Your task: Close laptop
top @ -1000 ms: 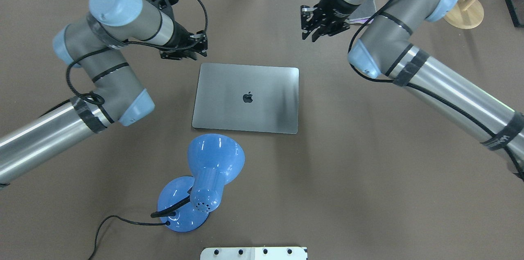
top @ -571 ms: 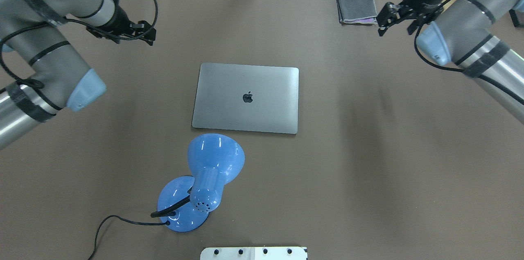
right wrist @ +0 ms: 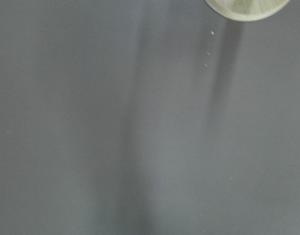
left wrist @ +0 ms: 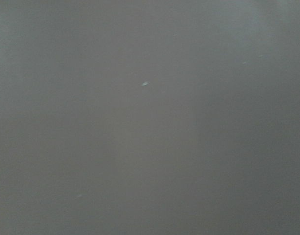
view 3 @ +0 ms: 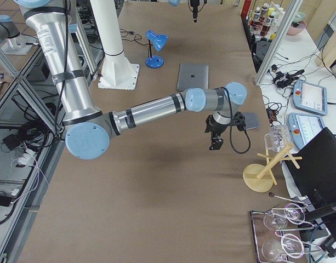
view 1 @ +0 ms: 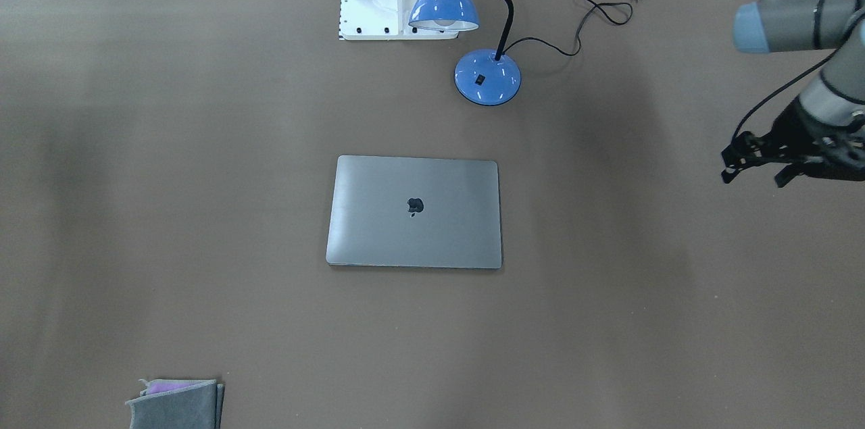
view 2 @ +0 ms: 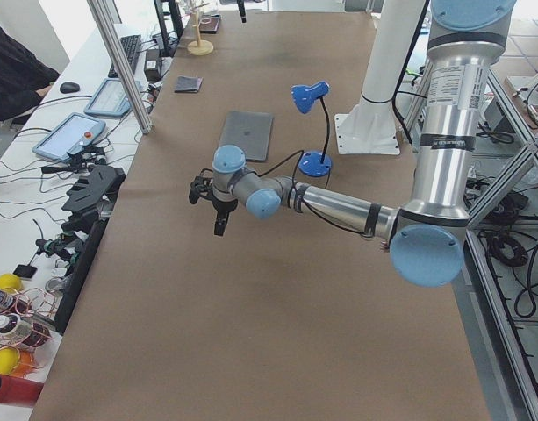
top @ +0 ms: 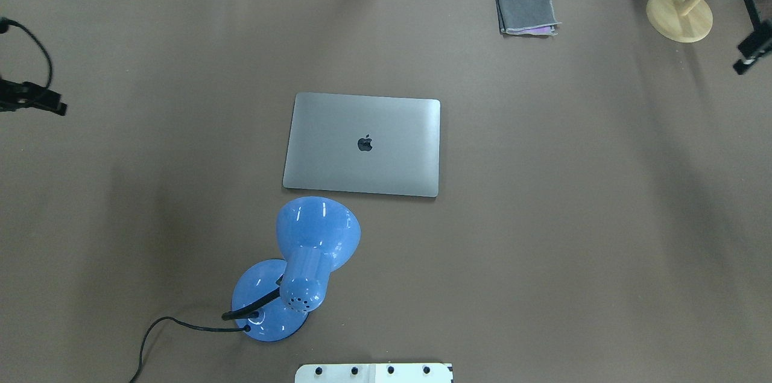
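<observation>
The overhead view cuts the left gripper (top: 36, 101) at its left edge and the right gripper (top: 748, 57) at its right edge, leaving black slivers, and the front-facing view clips the left one too, but both pairs of jaws stand open. The laptop (top: 362, 145) lies shut, its lid covering its inside. Both wrist views give only blurred brown table (left wrist: 150, 117), the right one with a slice of the wooden stand's base (right wrist: 247, 6) cut by the top edge, and the folded grey cloth (view 1: 177, 405) runs off the front-facing view's bottom edge.
</observation>
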Motion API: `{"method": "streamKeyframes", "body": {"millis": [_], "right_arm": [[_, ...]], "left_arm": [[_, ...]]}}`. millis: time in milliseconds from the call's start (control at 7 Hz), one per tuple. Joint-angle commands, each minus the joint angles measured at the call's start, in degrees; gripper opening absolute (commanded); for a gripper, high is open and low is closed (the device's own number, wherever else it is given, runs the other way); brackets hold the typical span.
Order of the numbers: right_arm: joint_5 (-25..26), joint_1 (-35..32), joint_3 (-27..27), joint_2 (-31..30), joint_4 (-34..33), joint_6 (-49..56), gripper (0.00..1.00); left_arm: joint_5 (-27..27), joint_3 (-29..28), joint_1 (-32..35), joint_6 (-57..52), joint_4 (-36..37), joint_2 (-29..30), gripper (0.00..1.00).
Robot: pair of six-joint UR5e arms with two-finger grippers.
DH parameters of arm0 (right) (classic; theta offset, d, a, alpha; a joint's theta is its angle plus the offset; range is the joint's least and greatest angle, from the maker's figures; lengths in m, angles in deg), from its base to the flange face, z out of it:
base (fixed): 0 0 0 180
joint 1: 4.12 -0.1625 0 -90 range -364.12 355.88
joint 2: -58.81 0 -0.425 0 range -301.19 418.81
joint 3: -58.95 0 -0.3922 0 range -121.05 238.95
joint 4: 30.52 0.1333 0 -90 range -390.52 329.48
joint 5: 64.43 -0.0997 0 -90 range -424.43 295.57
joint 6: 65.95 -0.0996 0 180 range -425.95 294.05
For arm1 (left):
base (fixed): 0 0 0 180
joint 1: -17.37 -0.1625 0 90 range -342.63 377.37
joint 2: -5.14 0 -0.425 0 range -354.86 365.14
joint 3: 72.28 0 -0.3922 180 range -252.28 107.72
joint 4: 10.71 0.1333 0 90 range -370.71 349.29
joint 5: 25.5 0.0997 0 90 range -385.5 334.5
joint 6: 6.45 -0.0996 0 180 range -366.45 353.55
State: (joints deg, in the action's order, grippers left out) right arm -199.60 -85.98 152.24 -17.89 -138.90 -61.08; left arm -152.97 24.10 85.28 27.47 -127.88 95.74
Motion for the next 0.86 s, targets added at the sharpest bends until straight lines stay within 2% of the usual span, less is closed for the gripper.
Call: {"method": "streamKeyframes", "body": {"millis": [0, 286, 571, 714], "right_arm": [[-3.34, -11.78, 2.41, -11.06, -0.25, 11.18, 1.00], [-2.90, -16.30, 3.21, -14.16, -0.25, 11.56, 1.00], [-2.64, -16.31, 6.97, -18.21, -0.25, 10.60, 1.00], [-1.07, -16.31, 7.25, -18.05, -0.25, 10.51, 1.00]], "left_arm": [[-6.89, -0.32, 10.01, -12.99, -1.05, -6.56, 0.98], [-7.09, -1.28, 14.95, -18.01, 0.09, -9.64, 0.99], [-6.56, -1.29, 16.20, -18.36, 6.48, -8.51, 0.99], [-6.47, -0.77, 16.02, -21.41, 8.08, -7.64, 0.99]]}}
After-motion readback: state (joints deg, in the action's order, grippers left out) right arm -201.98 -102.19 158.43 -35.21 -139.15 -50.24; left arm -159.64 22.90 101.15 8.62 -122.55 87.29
